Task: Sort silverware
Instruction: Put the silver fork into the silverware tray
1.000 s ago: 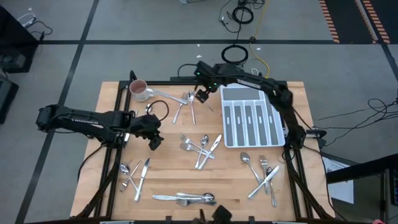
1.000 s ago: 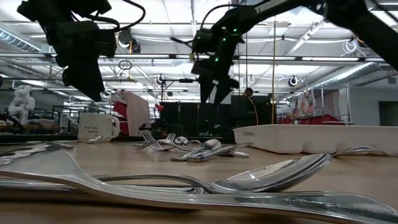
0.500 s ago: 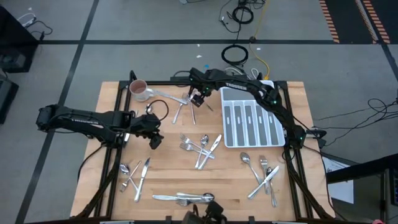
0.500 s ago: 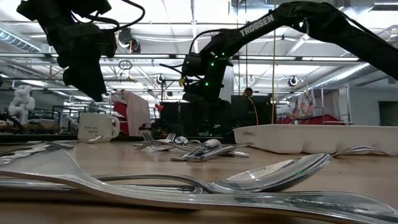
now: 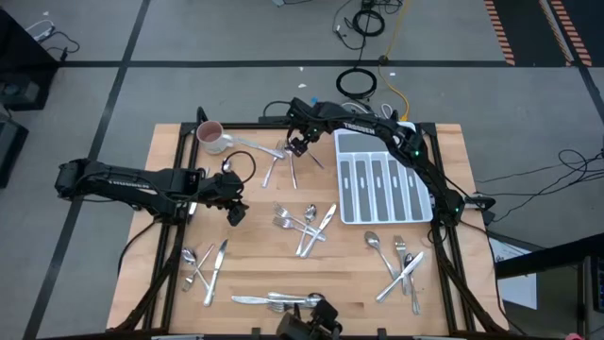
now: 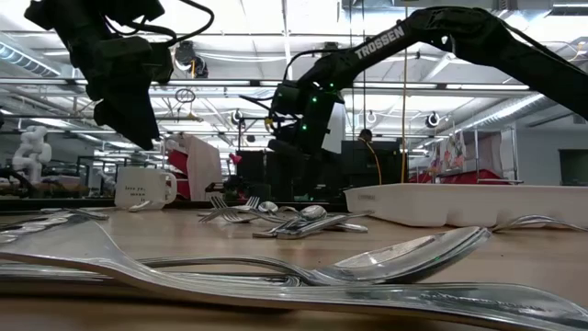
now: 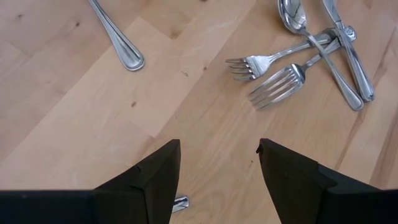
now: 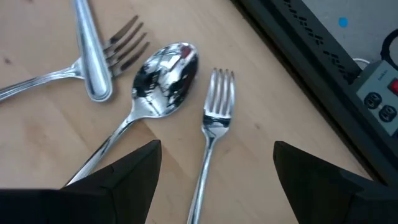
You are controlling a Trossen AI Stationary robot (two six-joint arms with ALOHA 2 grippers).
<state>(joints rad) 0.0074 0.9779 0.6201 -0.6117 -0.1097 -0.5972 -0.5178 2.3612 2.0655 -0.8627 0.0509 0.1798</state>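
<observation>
Silverware lies in loose clusters on the wooden table: a far one (image 5: 283,156), a centre one (image 5: 304,222), and others along the near edge (image 5: 278,300). My right gripper (image 5: 297,145) hangs open just above the far cluster. In its wrist view a fork (image 8: 212,127) lies flat on the table between the fingers, with a spoon (image 8: 163,70) beside it; neither is touched. My left gripper (image 5: 234,212) waits open above bare wood left of the centre cluster, with two forks (image 7: 268,73) ahead of it.
A white compartment tray (image 5: 380,178) stands at the far right, beside the right arm. A pink-and-white mug (image 5: 209,137) stands at the far left corner. More silverware lies near left (image 5: 203,264) and near right (image 5: 401,260). Bare wood shows between the clusters.
My right gripper has come down toward the far silverware cluster, shifting slightly toward the table's left edge, with its fingers still open. No silverware has moved.
</observation>
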